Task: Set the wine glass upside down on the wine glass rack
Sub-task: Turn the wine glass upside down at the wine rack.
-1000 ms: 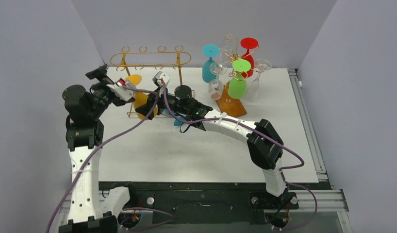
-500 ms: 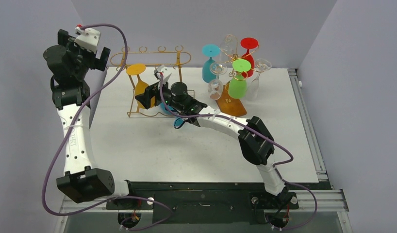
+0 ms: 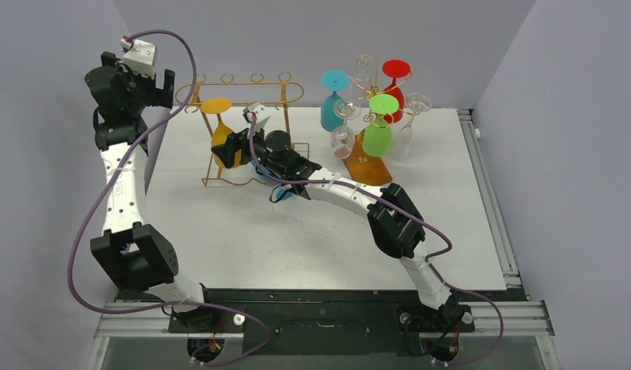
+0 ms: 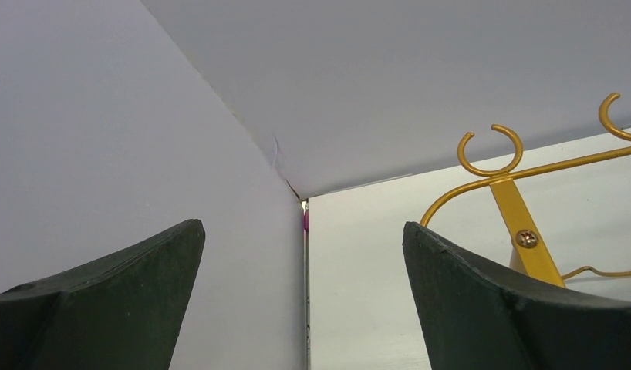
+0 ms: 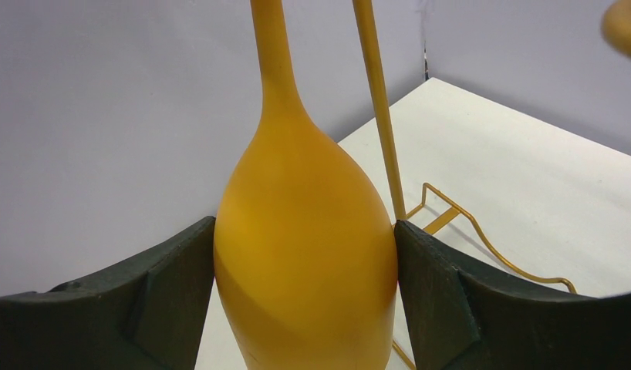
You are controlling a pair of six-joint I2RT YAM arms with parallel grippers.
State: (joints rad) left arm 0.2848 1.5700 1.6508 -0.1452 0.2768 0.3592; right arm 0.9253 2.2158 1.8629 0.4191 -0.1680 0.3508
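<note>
Our right gripper (image 5: 305,254) clamps the glass (image 5: 297,193); we should seat its foot in the rack (image 5: 378,100) above before releasing. Left gripper (image 4: 303,231) stands apart.

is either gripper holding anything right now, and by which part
The right gripper holds the orange wine glass by its bowl, stem pointing up. The left gripper is open and holds nothing.

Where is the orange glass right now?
Top view, back left: the orange glass is upside down at the rack's left end, bowl between the right gripper's fingers.
</note>
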